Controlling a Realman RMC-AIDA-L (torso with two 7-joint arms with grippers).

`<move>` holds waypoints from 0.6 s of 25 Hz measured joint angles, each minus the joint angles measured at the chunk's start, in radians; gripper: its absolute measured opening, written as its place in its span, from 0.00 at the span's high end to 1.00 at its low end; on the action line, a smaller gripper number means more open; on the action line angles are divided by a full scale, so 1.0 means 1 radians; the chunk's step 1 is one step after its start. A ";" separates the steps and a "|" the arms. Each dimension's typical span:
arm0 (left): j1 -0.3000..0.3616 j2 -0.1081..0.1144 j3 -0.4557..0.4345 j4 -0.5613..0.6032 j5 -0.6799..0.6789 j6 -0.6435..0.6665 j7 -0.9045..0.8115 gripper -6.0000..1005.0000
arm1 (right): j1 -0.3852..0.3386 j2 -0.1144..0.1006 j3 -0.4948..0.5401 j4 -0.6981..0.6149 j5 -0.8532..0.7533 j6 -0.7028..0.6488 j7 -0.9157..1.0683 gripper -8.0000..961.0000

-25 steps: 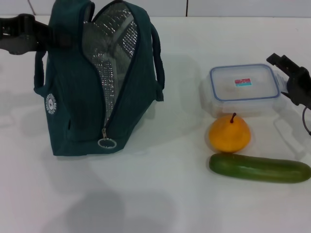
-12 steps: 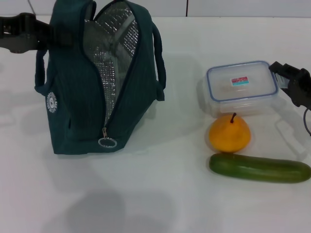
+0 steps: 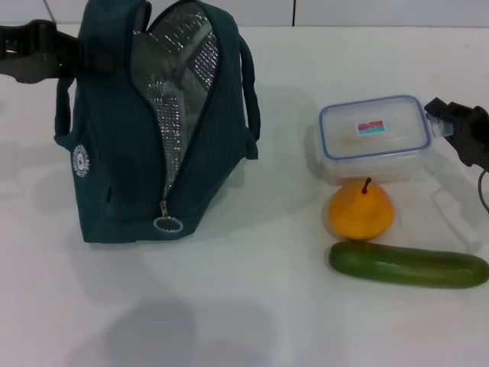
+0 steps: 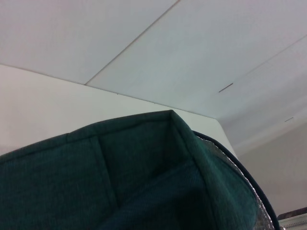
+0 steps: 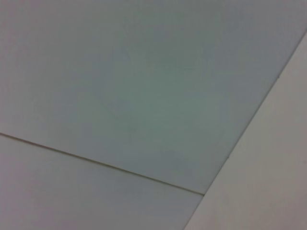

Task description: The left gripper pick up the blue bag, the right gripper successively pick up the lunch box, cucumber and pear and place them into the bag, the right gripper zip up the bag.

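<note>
Fingers of the right gripper (image 3: 442, 116) sit at the right end of the lunch box (image 3: 373, 140), touching its corner; whether they pinch it or merely press against it I cannot tell. That box lies with its long axis left to right, so the fingers meet a short end, and the open bag lies well to its left. The left gripper (image 3: 76, 55) is at the far left top of the blue bag (image 3: 114, 153), at its handle; its fingers show dark against the fabric. The bag stands upright on the white worktop (image 3: 252, 290), unzipped, its silver lining showing and, as far as I can see, nothing inside. The pear (image 3: 361, 210) sits just on the near side of the box, and the cucumber (image 3: 408, 264) lies nearer again, lengthwise left to right.
</note>
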 joint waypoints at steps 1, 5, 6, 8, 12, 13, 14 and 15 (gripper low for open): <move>0.000 0.000 0.000 -0.002 0.000 0.000 0.000 0.95 | 0.000 0.000 0.000 0.000 0.000 -0.004 -0.002 0.85; -0.001 0.000 0.001 -0.003 -0.002 0.001 0.001 0.95 | -0.008 0.000 0.000 -0.014 -0.001 -0.012 -0.012 0.88; -0.001 0.000 0.002 -0.003 -0.003 0.001 0.001 0.95 | -0.009 0.000 0.000 -0.018 -0.001 -0.014 -0.016 0.89; -0.001 0.000 0.003 -0.003 -0.003 0.001 0.001 0.95 | -0.010 0.000 0.000 -0.022 -0.001 -0.018 -0.023 0.89; -0.002 0.000 0.003 -0.003 -0.005 0.001 0.001 0.95 | -0.010 0.000 0.001 -0.025 -0.002 -0.032 -0.031 0.89; -0.002 0.000 0.003 -0.003 -0.005 0.001 0.001 0.95 | -0.010 0.000 0.003 -0.026 0.000 -0.039 -0.036 0.89; -0.003 0.000 0.003 -0.003 -0.005 0.001 0.002 0.95 | -0.010 0.000 0.006 -0.026 0.004 -0.046 -0.042 0.89; -0.003 0.000 0.003 -0.004 -0.005 0.001 0.003 0.95 | -0.012 0.000 0.011 -0.027 0.015 -0.060 -0.053 0.89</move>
